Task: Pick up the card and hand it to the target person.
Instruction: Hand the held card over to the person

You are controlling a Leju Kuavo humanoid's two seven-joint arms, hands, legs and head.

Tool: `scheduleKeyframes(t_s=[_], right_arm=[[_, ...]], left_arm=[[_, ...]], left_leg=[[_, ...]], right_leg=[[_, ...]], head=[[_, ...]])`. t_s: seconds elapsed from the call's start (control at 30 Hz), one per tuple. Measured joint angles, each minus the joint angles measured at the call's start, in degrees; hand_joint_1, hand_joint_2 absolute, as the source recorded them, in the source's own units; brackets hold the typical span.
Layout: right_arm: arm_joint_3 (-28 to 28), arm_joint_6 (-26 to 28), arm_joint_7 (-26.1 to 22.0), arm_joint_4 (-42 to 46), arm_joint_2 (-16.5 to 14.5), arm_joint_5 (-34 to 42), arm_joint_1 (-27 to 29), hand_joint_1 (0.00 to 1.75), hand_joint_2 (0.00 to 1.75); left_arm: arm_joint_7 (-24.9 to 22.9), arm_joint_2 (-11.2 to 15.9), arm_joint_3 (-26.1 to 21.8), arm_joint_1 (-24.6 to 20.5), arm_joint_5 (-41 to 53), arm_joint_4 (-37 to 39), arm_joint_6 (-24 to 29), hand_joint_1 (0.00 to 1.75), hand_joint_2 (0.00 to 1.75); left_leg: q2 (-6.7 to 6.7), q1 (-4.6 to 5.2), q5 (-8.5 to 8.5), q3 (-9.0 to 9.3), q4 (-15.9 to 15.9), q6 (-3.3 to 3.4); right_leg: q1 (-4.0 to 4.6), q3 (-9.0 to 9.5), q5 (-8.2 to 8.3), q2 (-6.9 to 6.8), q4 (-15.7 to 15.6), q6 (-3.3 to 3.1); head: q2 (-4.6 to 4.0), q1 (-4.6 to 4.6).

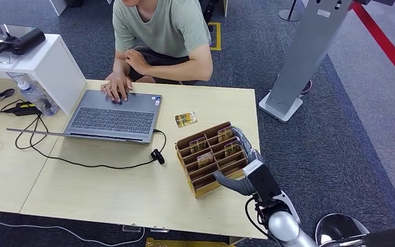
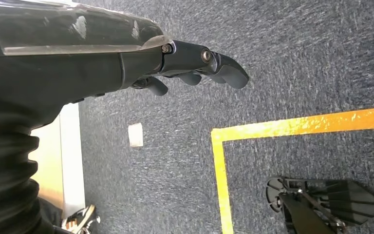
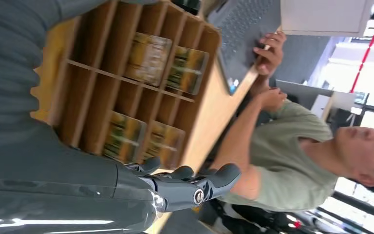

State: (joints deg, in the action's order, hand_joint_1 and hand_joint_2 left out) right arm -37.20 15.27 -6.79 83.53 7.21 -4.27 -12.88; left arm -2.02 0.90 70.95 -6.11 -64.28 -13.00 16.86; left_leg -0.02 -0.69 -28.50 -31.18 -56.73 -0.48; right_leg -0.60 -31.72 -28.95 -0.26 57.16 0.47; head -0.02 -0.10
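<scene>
While the right robot hand (image 1: 239,164) hovers empty, fingers apart, at the wooden rack's (image 1: 201,185) right side, cards (image 1: 199,144) stand upright in its slots, easy to pinch; left robot hand (image 2: 195,66) hangs empty, fingers loosely curled.

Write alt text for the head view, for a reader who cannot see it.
The robot's right hand reaches at a cardboard organizer holding cards upright in its slots, on a light wooden table. Another card lies flat beside an open laptop, where a seated person rests a hand.
</scene>
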Motion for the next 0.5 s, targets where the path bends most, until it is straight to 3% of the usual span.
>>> scheduleKeyframes(t_s=[0.2,0.5], right_arm=[[2.2,-0.9,-3.3,-1.8,1.1,4.3,6.1,0.0,1.75],[3.5,-0.3,-3.6,-2.3,1.3,2.8,7.1,0.0,1.75]], left_arm=[[-0.3,0.0,-0.3,-0.1,-0.1,0.0,0.0,0.0,1.75],[1.5,0.0,-0.3,-0.1,0.4,0.0,0.0,0.0,1.75]], left_leg=[[0.01,0.0,0.0,0.0,0.0,0.0],[0.01,0.0,0.01,0.02,0.0,0.0]], right_leg=[[0.0,0.0,0.0,0.01,0.0,0.0],[0.0,0.01,0.0,0.02,0.0,0.0]], head=[[0.0,-0.05],[0.0,0.0]])
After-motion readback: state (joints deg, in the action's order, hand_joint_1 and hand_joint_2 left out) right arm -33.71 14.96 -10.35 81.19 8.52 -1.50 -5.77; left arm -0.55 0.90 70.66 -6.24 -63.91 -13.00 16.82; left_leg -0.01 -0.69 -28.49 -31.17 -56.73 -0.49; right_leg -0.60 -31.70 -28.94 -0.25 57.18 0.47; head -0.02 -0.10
